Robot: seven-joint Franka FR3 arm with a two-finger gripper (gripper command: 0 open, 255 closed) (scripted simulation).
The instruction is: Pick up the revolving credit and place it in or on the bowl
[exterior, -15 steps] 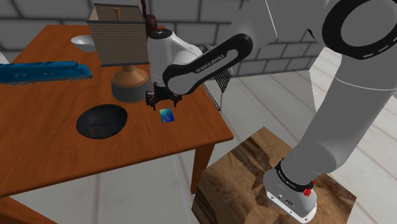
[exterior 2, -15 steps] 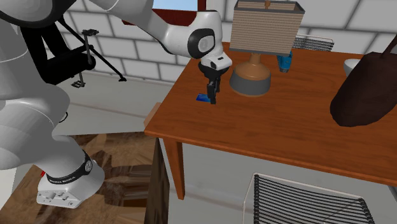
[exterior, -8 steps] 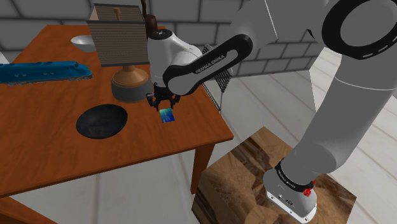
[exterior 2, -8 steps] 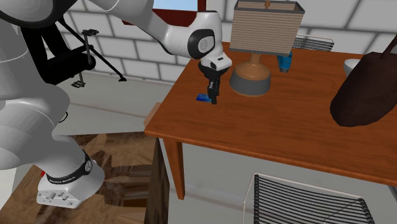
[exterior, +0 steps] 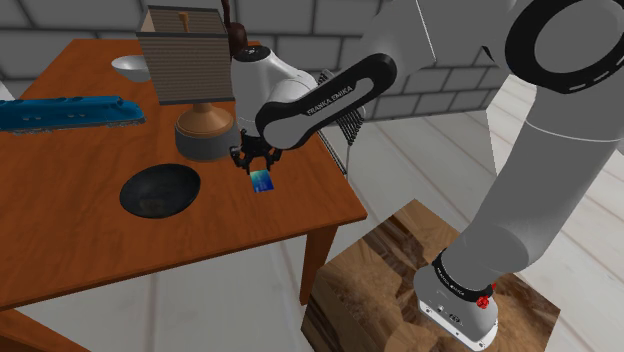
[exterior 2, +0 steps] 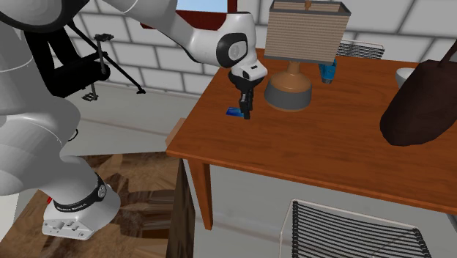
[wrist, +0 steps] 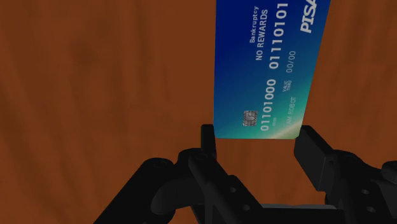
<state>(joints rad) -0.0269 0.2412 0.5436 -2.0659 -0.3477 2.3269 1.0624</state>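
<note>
Shoulder view: blue card (exterior: 263, 181) on the table (exterior: 80, 230), dark bowl (exterior: 160, 190) at its 9 o'clock. Second exterior view: gripper (exterior 2: 246, 113) down over it. Wrist view adds the contact itself: fingers (wrist: 207, 137) pinching only the card's end. I reckon that thin hold could let it pivot or slip mid-lift.

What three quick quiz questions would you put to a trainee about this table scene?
1. True or false: the blue card already sits in the black bowl.
2. In the shoulder view, the bowl is on the card's: A left, B right, C far side.
3. Fill in: the card's print reads "NO ___".
Key: 1 false, the card is at the gripper, apart from the bowl; 2 A; 3 REWARDS.
</note>
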